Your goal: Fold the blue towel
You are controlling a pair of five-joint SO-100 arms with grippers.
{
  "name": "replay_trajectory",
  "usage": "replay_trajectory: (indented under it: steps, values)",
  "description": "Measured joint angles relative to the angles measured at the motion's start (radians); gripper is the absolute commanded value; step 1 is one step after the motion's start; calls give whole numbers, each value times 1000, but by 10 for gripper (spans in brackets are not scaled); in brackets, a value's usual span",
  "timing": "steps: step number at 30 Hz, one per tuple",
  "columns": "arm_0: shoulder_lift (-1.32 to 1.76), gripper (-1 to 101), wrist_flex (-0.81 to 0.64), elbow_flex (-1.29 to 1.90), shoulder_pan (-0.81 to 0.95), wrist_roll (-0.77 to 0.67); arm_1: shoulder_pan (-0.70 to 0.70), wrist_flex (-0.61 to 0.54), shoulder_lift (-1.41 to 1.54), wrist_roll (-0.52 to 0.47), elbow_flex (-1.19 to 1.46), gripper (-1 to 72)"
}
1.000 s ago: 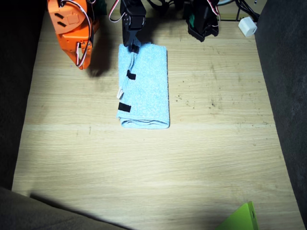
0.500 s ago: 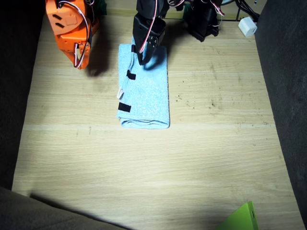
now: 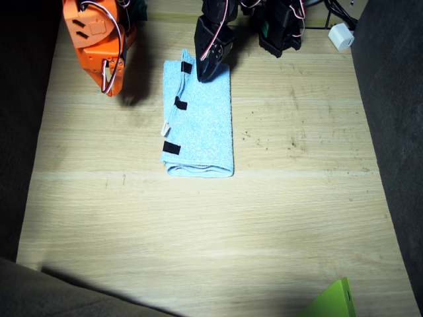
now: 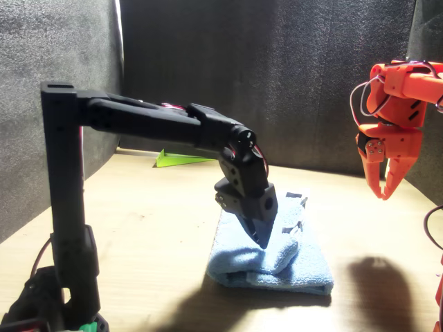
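My left gripper (image 4: 263, 238): jaws together, tip just over the folded towel (image 3: 198, 125). My right gripper (image 4: 385, 181): jaws together, raised.

table (image 3: 198, 224): light wood, brightly lit | walls (image 4: 311, 76): dark grey felt-like panels behind, beside

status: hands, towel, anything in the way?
Left hand shut, tip at towel's end near the arm bases. Right hand shut, raised, clear. Towel folded lengthwise, flat. Nothing in the way.
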Motion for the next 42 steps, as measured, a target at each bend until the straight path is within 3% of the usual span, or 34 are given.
replay_trajectory:
  steps: [11,28,42]
  values:
    - [-118,-4,-12,-91,-100,37,0,0,0,0,0,48]
    - [-371,-5,253,-586,-127,204,2,0,0,0,0,46]
    - [-477,-5,262,-655,-138,215,2,0,0,0,0,46]
